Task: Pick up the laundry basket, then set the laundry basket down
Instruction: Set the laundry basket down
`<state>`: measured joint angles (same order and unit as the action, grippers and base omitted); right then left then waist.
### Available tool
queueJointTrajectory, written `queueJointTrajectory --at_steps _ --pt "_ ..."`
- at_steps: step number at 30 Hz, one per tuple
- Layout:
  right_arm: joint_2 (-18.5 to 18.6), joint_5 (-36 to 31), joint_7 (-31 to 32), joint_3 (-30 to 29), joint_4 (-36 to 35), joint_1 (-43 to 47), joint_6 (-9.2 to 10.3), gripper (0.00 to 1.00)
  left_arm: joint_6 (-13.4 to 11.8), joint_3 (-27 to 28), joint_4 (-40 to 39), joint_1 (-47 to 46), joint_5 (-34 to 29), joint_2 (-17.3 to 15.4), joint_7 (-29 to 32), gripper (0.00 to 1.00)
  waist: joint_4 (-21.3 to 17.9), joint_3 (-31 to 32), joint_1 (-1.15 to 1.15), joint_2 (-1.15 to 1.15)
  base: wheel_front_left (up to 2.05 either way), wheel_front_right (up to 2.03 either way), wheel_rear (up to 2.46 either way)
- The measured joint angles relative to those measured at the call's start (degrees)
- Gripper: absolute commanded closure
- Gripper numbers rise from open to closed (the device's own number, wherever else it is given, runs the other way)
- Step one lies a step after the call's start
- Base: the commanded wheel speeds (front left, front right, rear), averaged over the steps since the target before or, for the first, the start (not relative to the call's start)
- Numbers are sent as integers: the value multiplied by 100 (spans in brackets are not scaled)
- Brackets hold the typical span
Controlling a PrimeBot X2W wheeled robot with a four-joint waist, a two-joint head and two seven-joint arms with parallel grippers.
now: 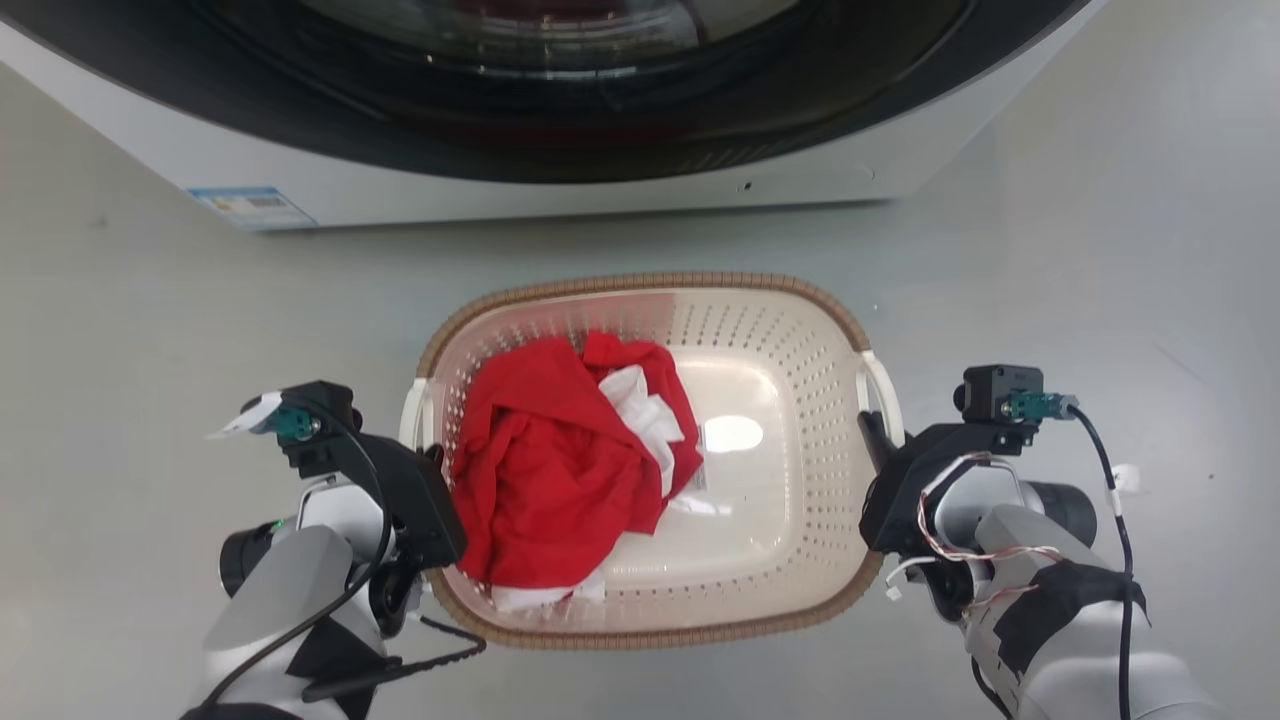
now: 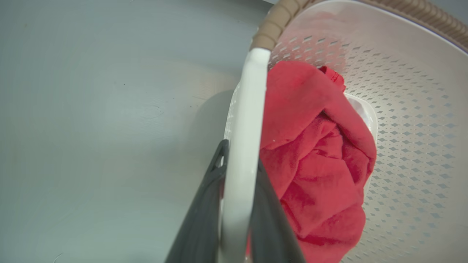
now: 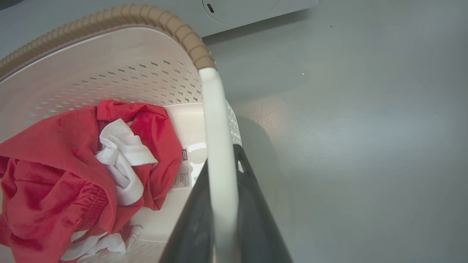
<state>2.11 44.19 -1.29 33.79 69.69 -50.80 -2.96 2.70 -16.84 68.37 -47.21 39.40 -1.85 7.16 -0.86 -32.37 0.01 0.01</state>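
The laundry basket (image 1: 760, 330), cream-white with a brown woven-look rim, is in front of me, holding red and white clothes (image 1: 550, 470). My left gripper (image 1: 432, 455) is shut on the basket's left white handle (image 2: 252, 91), one dark finger on each side of it. My right gripper (image 1: 872, 425) is likewise shut on the right white handle (image 3: 214, 102). In the left wrist view the left gripper (image 2: 239, 157) pinches the handle beside the perforated wall (image 2: 402, 109). The right wrist view shows the right gripper (image 3: 221, 157) gripping beside the basket's wall (image 3: 109, 65). Whether the basket touches the floor I cannot tell.
A white washing machine (image 1: 560, 190) with a dark round door stands just beyond the basket. Grey floor (image 1: 1100, 250) spreads on both sides of the basket.
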Motion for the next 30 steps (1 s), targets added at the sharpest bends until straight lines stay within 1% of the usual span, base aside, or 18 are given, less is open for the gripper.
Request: queueJointTrajectory --at_steps 11,16,21,23,30 --pt "36 -145 -420 70 -66 -380 52 100 34 47 -35 -342 -11 -23 -432 100 61 -718 0 -1 0 0 0" --pt "35 -189 -613 107 -85 -508 138 100 42 46 -38 -481 -26 -35 -613 100 74 -1008 0 0 0 0 0" --pt "36 -218 -804 114 -91 -636 160 100 84 37 -54 -631 -87 -58 -816 100 69 -1267 0 0 0 0 0" --pt "41 -248 -893 113 -94 -694 202 100 85 34 -68 -694 -88 -58 -912 100 65 -1364 0 0 0 0 0" --pt "49 -287 -995 109 -88 -826 277 100 137 5 -51 -814 -125 -74 -1105 100 53 -1646 -1 0 0 0 0"
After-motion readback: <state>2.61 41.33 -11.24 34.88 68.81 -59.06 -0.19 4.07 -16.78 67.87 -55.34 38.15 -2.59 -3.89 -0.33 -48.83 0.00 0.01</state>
